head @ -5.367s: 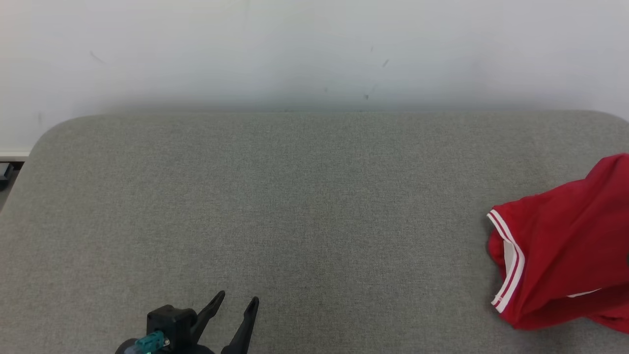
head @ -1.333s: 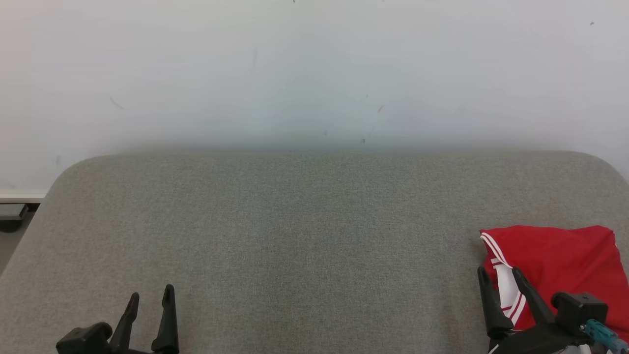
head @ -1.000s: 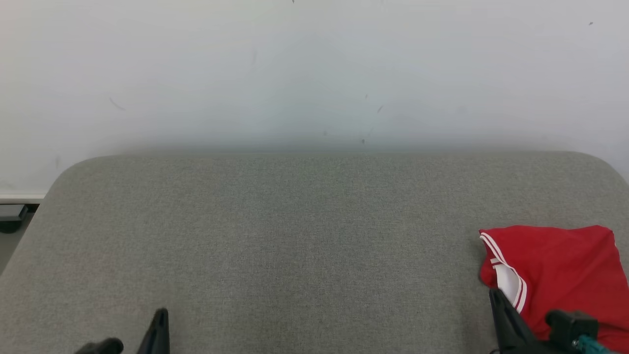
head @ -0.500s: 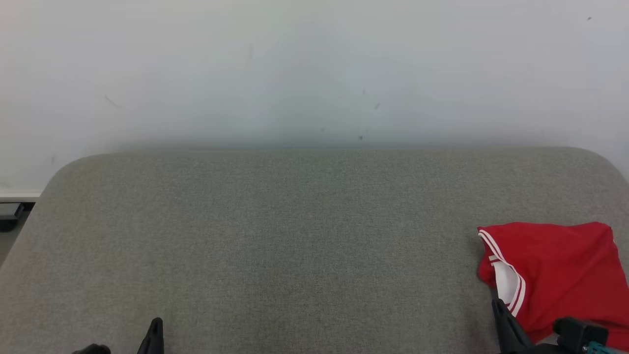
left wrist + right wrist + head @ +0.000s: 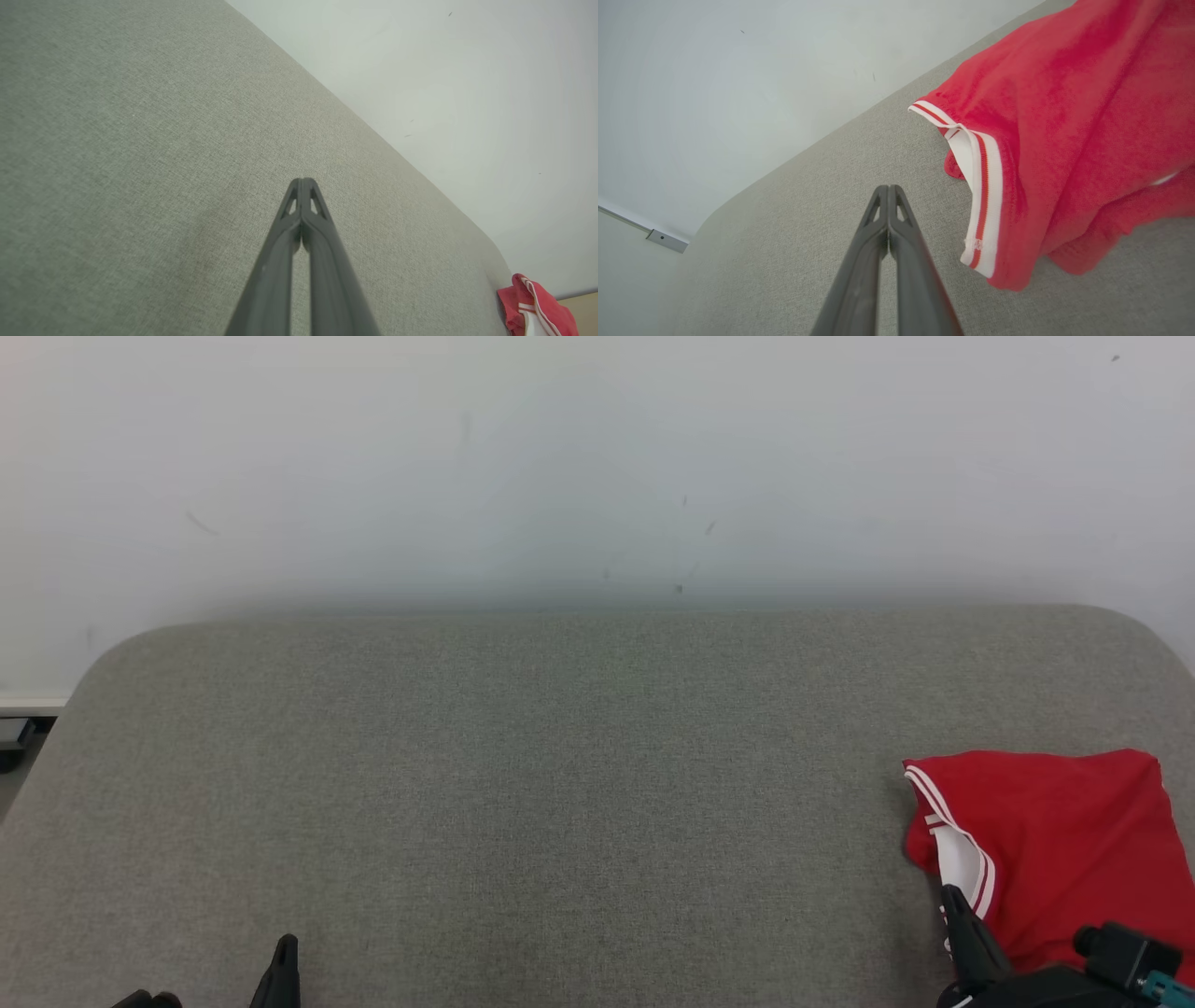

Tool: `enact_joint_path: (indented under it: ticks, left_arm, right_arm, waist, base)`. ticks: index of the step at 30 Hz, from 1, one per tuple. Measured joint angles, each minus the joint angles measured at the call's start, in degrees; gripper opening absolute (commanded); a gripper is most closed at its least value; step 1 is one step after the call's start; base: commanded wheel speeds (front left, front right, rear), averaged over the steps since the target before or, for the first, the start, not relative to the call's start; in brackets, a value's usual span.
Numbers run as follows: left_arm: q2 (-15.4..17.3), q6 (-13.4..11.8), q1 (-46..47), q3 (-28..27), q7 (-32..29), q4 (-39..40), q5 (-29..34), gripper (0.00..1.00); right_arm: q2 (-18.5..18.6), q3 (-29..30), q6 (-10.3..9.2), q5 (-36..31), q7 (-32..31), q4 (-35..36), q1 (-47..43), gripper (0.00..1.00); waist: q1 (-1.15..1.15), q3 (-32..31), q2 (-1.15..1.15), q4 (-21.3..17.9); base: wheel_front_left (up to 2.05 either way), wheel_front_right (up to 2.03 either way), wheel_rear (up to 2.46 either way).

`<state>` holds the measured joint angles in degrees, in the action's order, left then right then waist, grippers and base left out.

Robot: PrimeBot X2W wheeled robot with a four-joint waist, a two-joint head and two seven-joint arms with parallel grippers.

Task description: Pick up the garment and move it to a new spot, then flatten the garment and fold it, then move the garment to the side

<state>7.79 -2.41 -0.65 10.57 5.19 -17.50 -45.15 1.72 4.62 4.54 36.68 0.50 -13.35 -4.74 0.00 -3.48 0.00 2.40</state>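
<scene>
A red garment [image 5: 1055, 840] with white trim crossed by red stripes is seen lying in a loose, rumpled heap at the right edge of the grey fabric-covered tabletop [image 5: 560, 784], toward its near right corner, with part of the cloth cut off by the right side of the head view. The striped trim is turned toward the middle of the tabletop, and a white inner face is exposed beside it. The right pincer [image 5: 954, 901] is found at the near edge, just beside that trim; its two dark fingers are pressed together along their length and nothing is held between them. In the right wrist view the closed tip [image 5: 888, 191] is set over bare grey fabric, to the left of the striped trim and apart from it, though whether the tabletop is touched cannot be told. A teal connector [image 5: 1162, 985] is visible on the right wrist. The left pincer [image 5: 285, 957] is seen at the near edge toward the near left corner, well apart from the garment; in the left wrist view its fingers [image 5: 322, 242] are likewise closed against each other with nothing gripped, above bare fabric. A pale wall [image 5: 597, 457] is seen behind the far edge.
</scene>
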Motion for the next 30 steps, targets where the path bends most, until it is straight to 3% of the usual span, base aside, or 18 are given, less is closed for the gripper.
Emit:
enact_joint_path:
  ticks: [30]
  left_arm:
    - [-2.40, 4.42, 2.36, -7.23, -5.49, 0.10, -21.21, 0.00]
  right_arm:
    - [0.07, 1.40, 1.03, 25.15, -3.12, -1.63, 4.43, 0.00]
  waist:
    - [0.00, 1.65, 0.00, -1.11]
  base:
    - [0.00, 0.00, 0.00]
